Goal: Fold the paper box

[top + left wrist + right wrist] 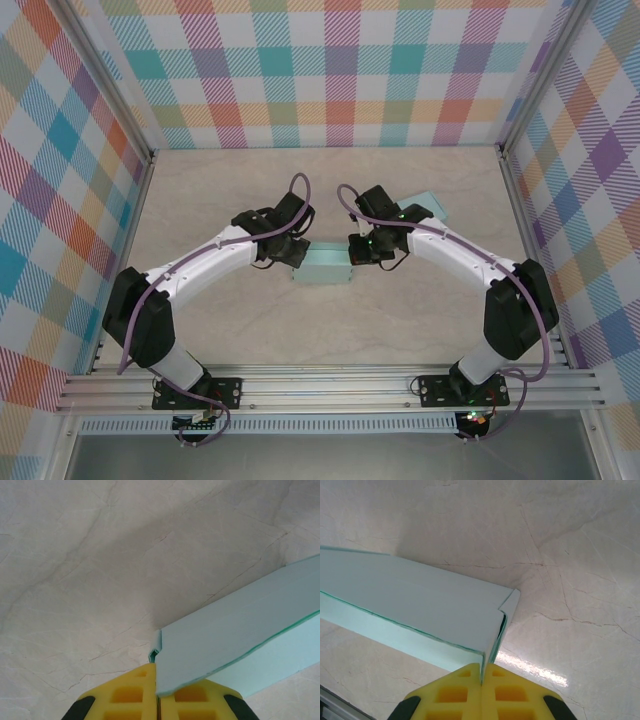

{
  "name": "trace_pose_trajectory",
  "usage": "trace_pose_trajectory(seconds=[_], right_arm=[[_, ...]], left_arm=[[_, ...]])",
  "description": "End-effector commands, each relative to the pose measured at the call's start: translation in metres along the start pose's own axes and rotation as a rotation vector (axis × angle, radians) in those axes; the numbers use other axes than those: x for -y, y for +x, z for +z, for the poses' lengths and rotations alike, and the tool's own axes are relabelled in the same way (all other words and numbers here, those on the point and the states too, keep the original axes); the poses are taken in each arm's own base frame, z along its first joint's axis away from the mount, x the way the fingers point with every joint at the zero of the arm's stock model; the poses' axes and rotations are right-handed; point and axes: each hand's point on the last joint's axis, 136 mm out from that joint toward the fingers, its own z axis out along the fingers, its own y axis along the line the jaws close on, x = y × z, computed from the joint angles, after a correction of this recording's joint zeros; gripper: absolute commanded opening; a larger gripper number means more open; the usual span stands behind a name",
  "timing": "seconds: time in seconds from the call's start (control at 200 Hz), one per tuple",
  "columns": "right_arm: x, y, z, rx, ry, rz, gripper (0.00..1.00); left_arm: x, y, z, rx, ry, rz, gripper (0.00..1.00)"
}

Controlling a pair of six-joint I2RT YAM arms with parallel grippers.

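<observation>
1. Left wrist view: the left claw (158,680) has its yellow fingers (127,695) pressed together on a thin panel edge at the left end of the paper box (240,630). No gap shows between the fingers apart from the pinched sheet.
2. Right wrist view: the right claw (482,675) is clamped in the same way on the corner panel at the right end of the box. A small flap stands out at that corner, just beyond the fingertips.
3. The box is pale blue-green, long and narrow. Its layered paper edges are visible along the side facing each wrist camera.
4. Top external view: the box lies crosswise between the two claws, near the centre of the worktop (330,340). Both arms reach inward from the near edge and meet at its ends.
5. A second pale blue piece (428,206) lies on the worktop beyond the right arm, partly hidden by it.
6. The worktop has a light marbled surface. Checked walls (330,70) in several colours enclose it on the left, far and right sides.
</observation>
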Motion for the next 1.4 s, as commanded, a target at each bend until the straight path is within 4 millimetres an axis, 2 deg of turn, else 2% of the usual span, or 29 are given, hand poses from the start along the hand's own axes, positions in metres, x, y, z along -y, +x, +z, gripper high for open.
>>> trace_pose_trajectory(seconds=[0.0,0.225,0.485,0.575,0.635,1.255,1.394], right_arm=[[-0.03,-0.014,-0.001,0.027,-0.116,-0.023,0.02],[-0.017,-0.007,0.011,-0.004,-0.055,-0.014,0.0],[-0.007,0.0,0.015,-0.022,0.034,-0.036,0.0],[-0.005,0.0,0.014,-0.02,0.051,-0.042,0.0],[-0.003,0.0,0.013,-0.018,0.064,-0.044,0.0],[-0.005,-0.004,0.009,-0.008,0.079,-0.062,0.0],[-0.005,-0.004,0.009,-0.01,0.08,-0.062,0.0]], left_arm=[[0.019,-0.007,0.0,0.027,0.094,-0.026,0.08],[0.017,-0.002,0.006,0.049,0.088,-0.072,0.11],[0.008,-0.012,-0.008,0.138,0.079,-0.141,0.18],[0.003,-0.015,-0.015,0.171,0.066,-0.161,0.29],[-0.001,-0.015,-0.019,0.186,0.055,-0.169,0.32],[-0.039,-0.003,-0.027,0.148,-0.139,-0.14,0.31],[-0.039,-0.004,-0.03,0.157,-0.132,-0.141,0.21]])
